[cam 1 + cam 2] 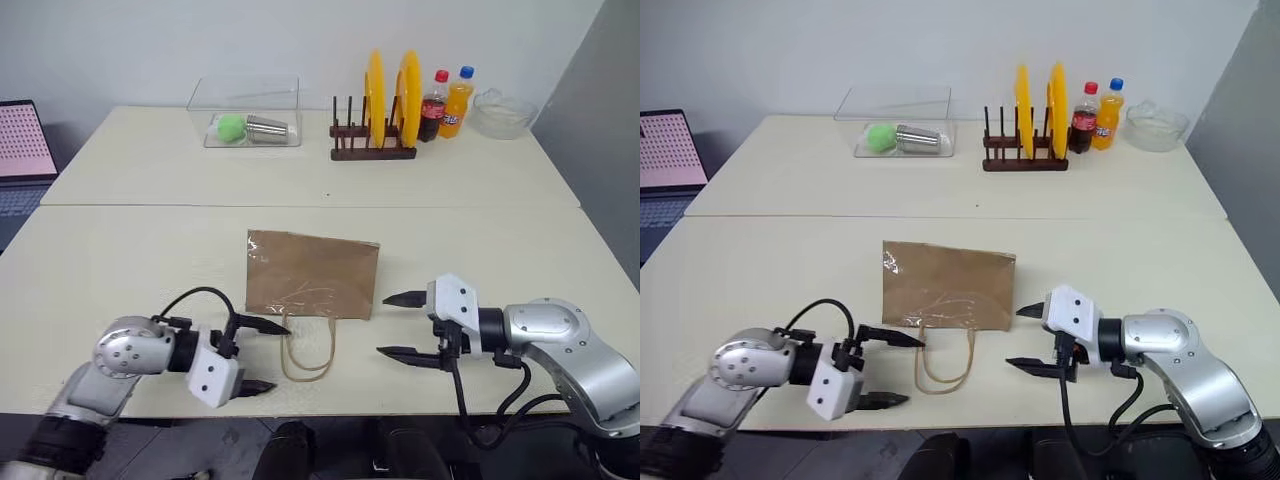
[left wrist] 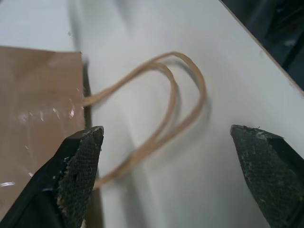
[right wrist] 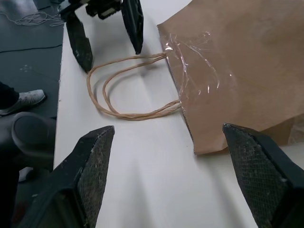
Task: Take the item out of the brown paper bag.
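My left gripper (image 1: 262,354) and right gripper (image 1: 403,325) flank the flat brown paper bag (image 1: 312,274), both spread wide and empty. The item sits unseen, presumably inside. I should pinch one mouth edge by the cord handles (image 1: 308,358) and lift it open first.

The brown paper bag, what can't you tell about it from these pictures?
- Item: hidden; the flat brown paper bag covers whatever is inside in both eye views.
- Bag mouth: open or closed cannot be told in the right wrist view, where tape glare covers the handle edge.
- Bag's far end: cut off by the left wrist view's edge.
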